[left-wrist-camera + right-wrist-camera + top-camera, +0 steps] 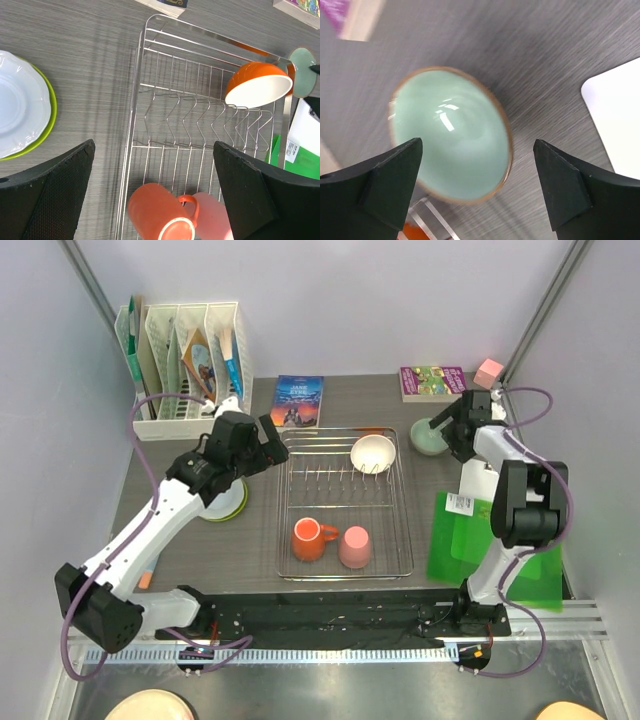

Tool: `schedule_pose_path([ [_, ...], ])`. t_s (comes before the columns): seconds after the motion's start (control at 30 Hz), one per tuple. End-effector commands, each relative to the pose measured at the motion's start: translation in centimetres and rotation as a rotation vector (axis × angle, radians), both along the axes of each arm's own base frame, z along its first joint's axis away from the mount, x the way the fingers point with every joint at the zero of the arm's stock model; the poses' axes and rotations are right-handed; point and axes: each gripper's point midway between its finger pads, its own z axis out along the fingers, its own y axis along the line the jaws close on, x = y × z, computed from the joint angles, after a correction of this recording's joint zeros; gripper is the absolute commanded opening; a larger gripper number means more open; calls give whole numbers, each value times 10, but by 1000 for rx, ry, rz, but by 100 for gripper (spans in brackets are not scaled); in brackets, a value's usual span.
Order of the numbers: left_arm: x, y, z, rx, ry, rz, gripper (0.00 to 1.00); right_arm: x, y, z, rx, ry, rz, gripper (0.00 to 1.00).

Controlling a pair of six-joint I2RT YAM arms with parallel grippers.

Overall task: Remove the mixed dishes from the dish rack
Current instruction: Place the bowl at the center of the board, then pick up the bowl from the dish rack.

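I'm hovering left tool (154,145) spread over dish rack (137,100); orange mug (155,210) lying lower centre of wrist frame, handle pointing right. Right tool (478,141) spread above pale green bowl (450,132).

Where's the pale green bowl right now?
In the top view the pale green bowl sits on the table right of the dish rack's far right corner, under the open right pincer, near the purple book.
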Motion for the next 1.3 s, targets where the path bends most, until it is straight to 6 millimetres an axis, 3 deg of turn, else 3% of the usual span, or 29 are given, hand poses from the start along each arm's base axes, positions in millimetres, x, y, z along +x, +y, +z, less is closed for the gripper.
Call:
schedule_pose_path([
  [0.0, 16, -11, 24, -25, -87, -28, 100, -5, 6, 88, 31, -196, -19, 100],
  [0.07, 21, -14, 22, -16, -91, -37, 100, -20, 11, 102, 42, -227, -16, 100],
  [0.1, 27, -16, 19, -11, -85, -29, 100, -31, 18, 134, 68, -300, 4, 100],
  [0.17, 36, -20, 15, -1, -80, -28, 100, -50, 36, 157, 103, -358, 33, 100],
  [0.2, 44, -28, 2, 14, -52, -42, 100, -66, 40, 198, 90, -466, 46, 100],
  [0.23, 48, -34, -1, 16, -42, -62, 100, -75, 52, 211, 79, -504, 87, 100],
  [0.27, 55, -44, 12, 3, -65, -87, 100, -87, 65, 222, 79, -539, 128, 100],
  [0.33, 73, -59, 2, 67, -75, -111, 100, -114, 83, 247, 72, -640, 210, 99],
  [0.4, 83, -87, 16, 189, -169, -214, 100, -130, 92, 248, 70, -670, 257, 97],
  [0.43, 92, -103, 5, 258, -189, -269, 100, -143, 93, 256, 69, -708, 274, 96],
  [0.47, 97, -115, 14, 308, -241, -309, 100, -148, 94, 241, 60, -683, 286, 96],
  [0.5, 91, -135, 10, 368, -272, -408, 100, -153, 93, 237, 51, -677, 290, 96],
  [0.57, 93, -156, -3, 472, -337, -558, 100, -165, 88, 224, 20, -649, 299, 95],
  [0.7, 85, -176, -11, 485, -434, -717, 97, -181, 83, 218, -14, -648, 305, 96],
  [0.73, 82, -177, -16, 499, -443, -746, 92, -183, 82, 216, -17, -646, 307, 95],
  [0.83, 84, -186, -11, 486, -518, -781, 91, -187, 82, 218, -23, -660, 312, 95],
  [0.97, 94, -190, -32, 549, -518, -808, 86, -186, 84, 207, -17, -634, 328, 95],
  [1.27, 104, -212, -67, 507, -507, -837, 78, -184, 84, 192, -30, -597, 337, 95],
])
